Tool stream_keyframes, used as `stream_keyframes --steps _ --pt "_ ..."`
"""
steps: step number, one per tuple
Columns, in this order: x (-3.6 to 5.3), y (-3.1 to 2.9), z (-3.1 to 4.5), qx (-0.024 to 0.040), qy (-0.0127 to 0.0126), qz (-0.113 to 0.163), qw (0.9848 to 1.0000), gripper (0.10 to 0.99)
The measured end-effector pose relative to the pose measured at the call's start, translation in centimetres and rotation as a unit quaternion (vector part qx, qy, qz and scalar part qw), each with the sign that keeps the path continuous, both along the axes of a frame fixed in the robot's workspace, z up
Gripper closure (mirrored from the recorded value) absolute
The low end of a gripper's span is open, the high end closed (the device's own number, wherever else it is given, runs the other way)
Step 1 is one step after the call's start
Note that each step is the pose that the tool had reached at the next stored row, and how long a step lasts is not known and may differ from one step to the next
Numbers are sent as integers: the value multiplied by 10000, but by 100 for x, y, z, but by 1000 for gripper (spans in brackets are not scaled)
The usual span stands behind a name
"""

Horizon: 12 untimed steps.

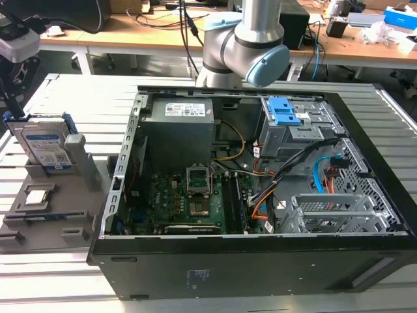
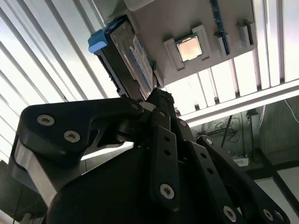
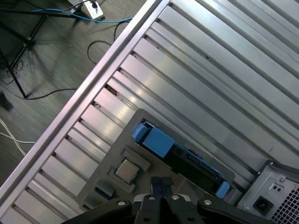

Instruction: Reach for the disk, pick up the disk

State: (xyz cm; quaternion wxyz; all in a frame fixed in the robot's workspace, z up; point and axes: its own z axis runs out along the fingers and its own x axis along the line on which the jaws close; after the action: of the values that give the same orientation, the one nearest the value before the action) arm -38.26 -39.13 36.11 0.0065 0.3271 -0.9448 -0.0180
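The gripper (image 3: 161, 180) hangs with its fingers pressed together over the gray holder (image 3: 105, 168), touching nothing. The disk (image 3: 187, 158) stands on edge in the holder's slot beside the processor chip (image 3: 125, 171), its top edge and blue rails exposed. Open slatted table (image 3: 224, 70) surrounds the holder, and the computer case (image 1: 228, 261) sits close on the exterior view's right.

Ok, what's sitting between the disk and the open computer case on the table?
In the exterior view, a grey upright post of the holder tray stands beside the disk, between it and the computer case.

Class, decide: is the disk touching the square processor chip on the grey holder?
Apart. The first wrist view shows bare grey holder between the disk and the chip.
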Motion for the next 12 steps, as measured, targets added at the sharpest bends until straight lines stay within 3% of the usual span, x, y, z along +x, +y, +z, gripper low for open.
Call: stream_keyframes --steps 7,12 --pt "0 0 0 0 0 320 9995 980" --pt "1 0 0 0 0 647 9979 980"
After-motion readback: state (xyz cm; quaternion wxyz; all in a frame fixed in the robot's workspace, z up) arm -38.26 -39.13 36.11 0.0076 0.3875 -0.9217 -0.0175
